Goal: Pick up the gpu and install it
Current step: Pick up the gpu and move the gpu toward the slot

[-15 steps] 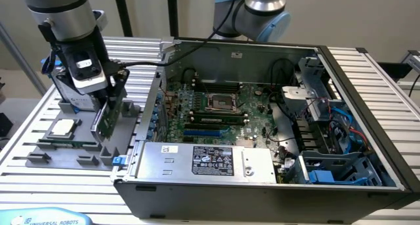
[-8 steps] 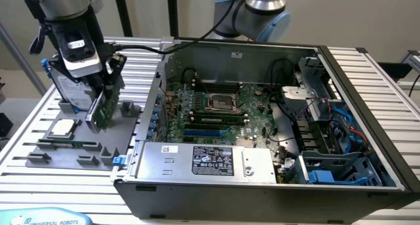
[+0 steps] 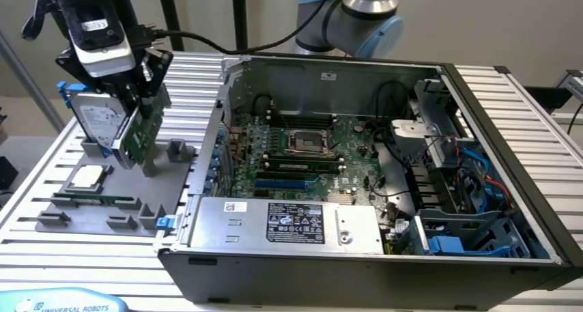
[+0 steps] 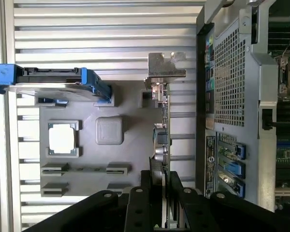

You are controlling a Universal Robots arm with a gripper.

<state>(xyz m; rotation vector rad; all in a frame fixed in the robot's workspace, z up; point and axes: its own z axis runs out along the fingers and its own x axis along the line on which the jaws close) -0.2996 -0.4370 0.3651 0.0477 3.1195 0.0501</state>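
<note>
Gripper at the exterior view's left, above the grey tray on the slatted table. Fingers pinched on the gpu, one on each face, gripping its upper edge.

Gpu hangs on edge, a little tilted, green board showing in the exterior view. Its lower end is close to the tray; cannot tell whether it is clear of the tray's slot. In the wrist view the card is seen edge-on, with its silver bracket at the end away from the fingers.

Hard drive with blue rails stands on edge in the tray just beside the gpu. Chip lies flat in its tray pocket.

Open case sits beside the tray, motherboard exposed, apart from the gpu.
</note>
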